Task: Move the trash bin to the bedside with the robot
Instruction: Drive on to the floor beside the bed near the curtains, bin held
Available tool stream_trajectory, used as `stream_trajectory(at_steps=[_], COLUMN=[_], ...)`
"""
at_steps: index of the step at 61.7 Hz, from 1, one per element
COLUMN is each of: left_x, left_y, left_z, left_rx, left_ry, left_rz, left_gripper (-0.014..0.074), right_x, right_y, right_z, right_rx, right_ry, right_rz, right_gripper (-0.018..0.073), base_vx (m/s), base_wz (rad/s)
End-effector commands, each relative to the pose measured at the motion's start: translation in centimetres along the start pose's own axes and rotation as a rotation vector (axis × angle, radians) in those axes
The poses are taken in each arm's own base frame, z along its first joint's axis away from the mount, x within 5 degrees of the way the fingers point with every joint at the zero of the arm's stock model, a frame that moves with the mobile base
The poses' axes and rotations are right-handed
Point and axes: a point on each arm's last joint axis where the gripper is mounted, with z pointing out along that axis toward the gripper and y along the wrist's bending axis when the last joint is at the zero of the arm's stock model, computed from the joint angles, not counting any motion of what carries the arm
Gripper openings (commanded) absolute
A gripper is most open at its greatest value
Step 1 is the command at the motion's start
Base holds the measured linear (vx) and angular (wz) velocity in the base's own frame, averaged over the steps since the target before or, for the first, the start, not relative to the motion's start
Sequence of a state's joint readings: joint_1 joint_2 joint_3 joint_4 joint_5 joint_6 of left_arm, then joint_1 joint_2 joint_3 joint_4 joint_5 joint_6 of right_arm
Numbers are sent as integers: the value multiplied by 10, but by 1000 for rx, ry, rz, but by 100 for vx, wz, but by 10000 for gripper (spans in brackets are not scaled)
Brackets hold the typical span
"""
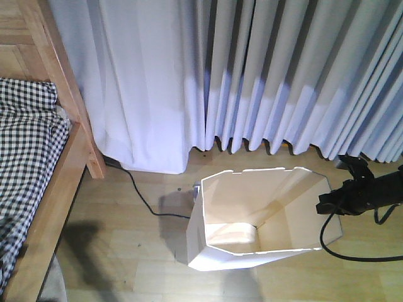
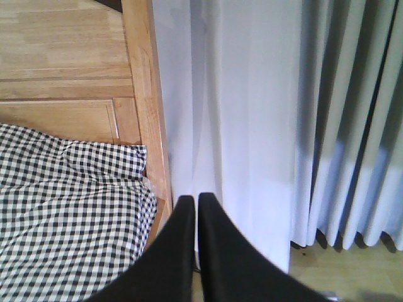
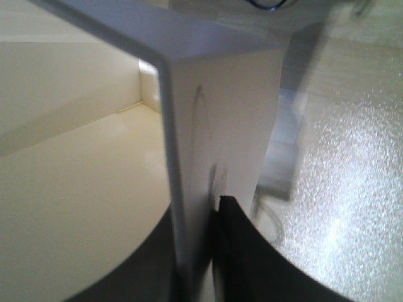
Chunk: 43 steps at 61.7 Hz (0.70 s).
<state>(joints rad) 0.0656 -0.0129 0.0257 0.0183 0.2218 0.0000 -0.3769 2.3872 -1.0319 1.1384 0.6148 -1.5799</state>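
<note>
The white trash bin (image 1: 220,248) stands on the wooden floor in front of the curtain, cream inside, to the right of the bed. My right gripper (image 1: 329,202) is shut on the bin's right rim; in the right wrist view the bin wall (image 3: 214,119) runs between the two black fingers (image 3: 236,233). The bed with its light-brown post (image 1: 66,82) and checked bedding (image 1: 25,138) is at the left. My left gripper (image 2: 192,200) is shut and empty, held up facing the bed post (image 2: 148,94) and the bedding (image 2: 69,207).
Pale curtains (image 1: 252,69) hang along the back wall down to the floor. A black cable (image 1: 141,195) lies on the floor between the bed post and the bin. Another black cable (image 1: 334,248) trails from my right arm.
</note>
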Motion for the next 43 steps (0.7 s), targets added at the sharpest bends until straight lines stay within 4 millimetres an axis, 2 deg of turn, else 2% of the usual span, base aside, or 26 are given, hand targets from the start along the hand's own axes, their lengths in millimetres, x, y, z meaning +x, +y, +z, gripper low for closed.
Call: stream_trajectory(at_steps=[1,43], left_x=[-1,-1], left_y=[0,0], left_z=[0,0], left_rx=[1,1], left_ry=[-66,-66], left_rz=[-4,-4], left_gripper=[-6,-6], right_x=[-23,-23], right_y=[23,23], right_z=[-24,-24], right_rx=[-180,-180], right_ry=[-108,-108], right_rz=[6,6], right_gripper=[-5,-5], base_vx=[19,9], base_wz=[1,2])
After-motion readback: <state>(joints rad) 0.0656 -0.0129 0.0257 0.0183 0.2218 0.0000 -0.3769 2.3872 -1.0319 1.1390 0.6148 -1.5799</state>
